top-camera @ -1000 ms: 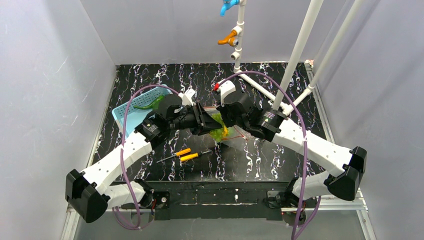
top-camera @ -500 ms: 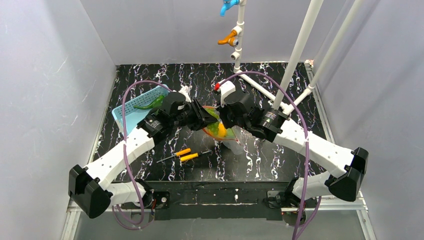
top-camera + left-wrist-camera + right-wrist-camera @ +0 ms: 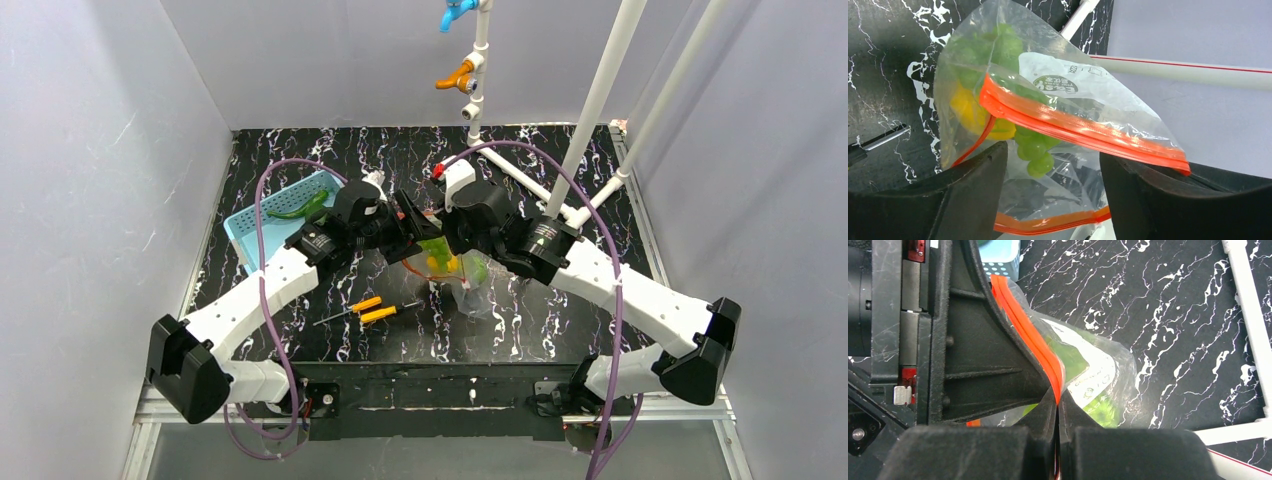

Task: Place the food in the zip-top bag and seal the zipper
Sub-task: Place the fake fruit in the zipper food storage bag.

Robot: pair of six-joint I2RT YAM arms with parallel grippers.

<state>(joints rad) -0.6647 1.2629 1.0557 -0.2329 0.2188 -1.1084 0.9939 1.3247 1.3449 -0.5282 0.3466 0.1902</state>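
Table (image 3: 500, 330): black marbled top; both arms reach in from the near edge and meet over the middle.
Basket (image 3: 250, 225): light blue, perforated, toward the far left corner, with one long green piece (image 3: 300, 208) lying in it, so by my reading the loading may not be complete.
Zip-top bag (image 3: 462, 285): clear and crinkly, hanging between the two grippers over the middle of the table. Whether its lower end touches the top I cannot tell.
Left gripper (image 3: 1053, 165): jaws spread wide with the bag's mouth end lying between them. I see nothing clamped.
Right gripper (image 3: 1058, 402): fingers pressed together on the orange strip, pinching it at one point.
Food: a round yellow piece (image 3: 965, 107) and light green bumpy pieces (image 3: 1035, 147) sit inside the bag, bunched just below the mouth.
Screwdrivers (image 3: 372, 310): two, orange-handled, left of middle toward the near edge, apart from the bag.
Zipper (image 3: 1083, 127): red-orange strip along the mouth, the upper run standing well apart from a second orange length lower down, so the seam is not closed.
Handling, bag: soft, thin film, likely slippery; it will sag and fold under the light toy pieces, so the body gives no firm hold.
Handling, zipper: the stiffest part, hence the place to hold; pinch squarely across both tracks at one end while the other gripper runs along it.
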